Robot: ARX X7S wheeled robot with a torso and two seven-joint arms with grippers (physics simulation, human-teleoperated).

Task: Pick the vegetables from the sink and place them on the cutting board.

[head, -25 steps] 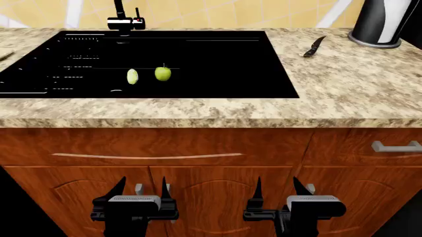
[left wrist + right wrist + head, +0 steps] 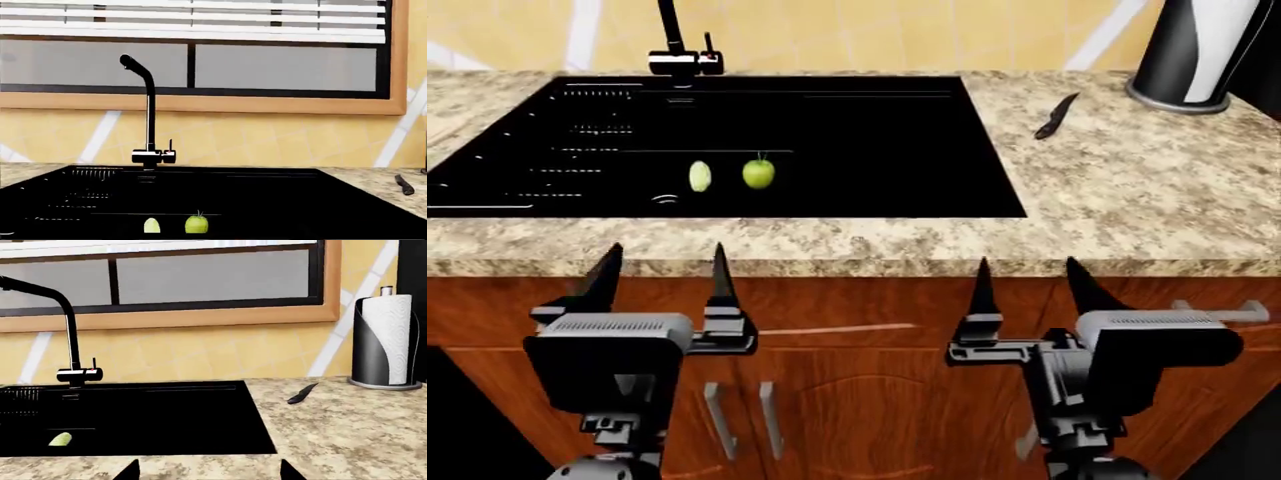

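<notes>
The large glossy black rectangular sink [image 2: 868,140] is set into a speckled beige granite countertop [image 2: 1134,190], and it holds just two things, lying side by side near the front of the basin: a round yellow-green tomato with a dark stem [image 2: 758,173] and, just beside it toward the ridged drainer side, a pale-green elongated leafy piece [image 2: 699,176]. The two sit close together but do not appear to touch. From the left wrist view the same pair shows low in the basin, the tomato [image 2: 196,224] with its little stem upright and the pale piece [image 2: 152,225] next to it; the right wrist view catches only the pale piece [image 2: 60,439]. A tall black faucet with a chrome base [image 2: 678,40] stands at the back rim of the sink. Out on the counter to the right of the basin lies a small dark knife [image 2: 1057,115], well apart from the vegetables, and beyond it stands a black holder carrying a white paper towel roll [image 2: 387,342]. The left gripper [image 2: 657,275] and the right gripper [image 2: 1028,285] both hang in front of the brown wooden cabinet doors [image 2: 854,380], fingertips reaching up over the counter edge in the head view, each with its pointed black fingers spread apart and nothing between them. The cutting board cannot be made out with any certainty in these views.
</notes>
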